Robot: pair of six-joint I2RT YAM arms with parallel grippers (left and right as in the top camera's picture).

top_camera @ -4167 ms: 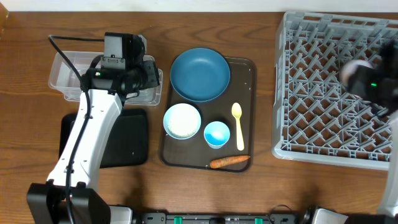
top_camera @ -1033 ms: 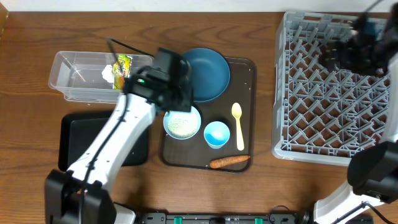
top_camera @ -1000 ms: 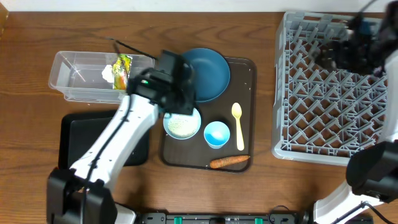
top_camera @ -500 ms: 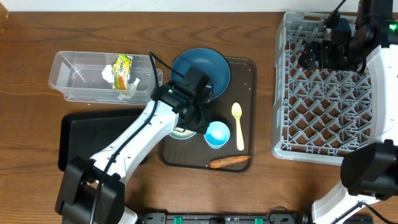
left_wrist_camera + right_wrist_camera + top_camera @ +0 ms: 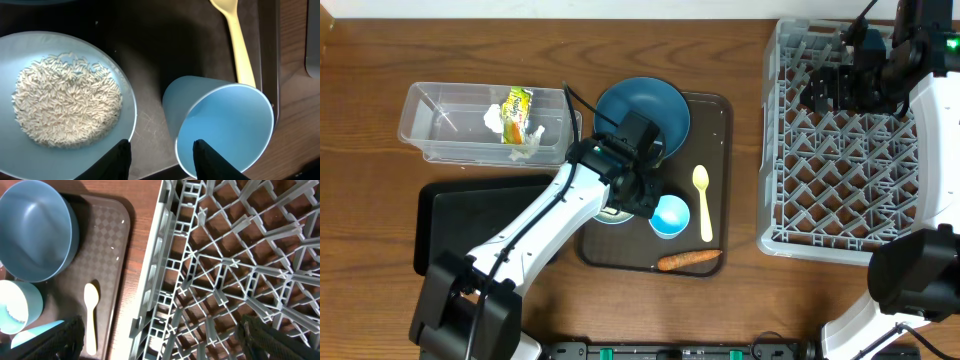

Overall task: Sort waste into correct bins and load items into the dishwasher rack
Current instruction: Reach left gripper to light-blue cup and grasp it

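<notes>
Standing here, I'd say the job is maybe a third done. The clear plastic tub (image 5: pixel 417 128) already holds the crumpled white tissue (image 5: pixel 493 119) and the yellow-green-orange wrapper (image 5: pixel 517 110), so the dry rubbish looks sorted. The shallow black tray (image 5: pixel 440 215) beside it has nothing on it that I can see, though the left arm crosses part of it. On the brown serving tray (image 5: pixel 717 130) the food waste is not yet dealt with: the heap of rice (image 5: pixel 65 105) lies in the white bowl (image 5: pixel 128 117), and the carrot piece (image 5: pixel 688 260) sits at the near edge. The large dark blue bowl (image 5: pixel 650 105), the pale yellow spoon (image 5: pixel 702 205) and the small light-blue cup (image 5: pixel 225 125) are all on that tray too, none of them loaded. The left gripper (image 5: pixel 162 157) hangs low between bowl and cup. Its jaws are partly apart, one finger over the bare tray and the other over the cup's mouth, so the near wall of the cup stands between them, unclamped. I judge the cup to be its next pick. The right gripper (image 5: pixel 167 340) hovers over the far corner of the grey dishwasher rack (image 5: pixel 860 200), jaws spread wide and holding nothing. I can't spot the pink-rimmed cup anywhere, and the visible part of the rack looks bare.
</notes>
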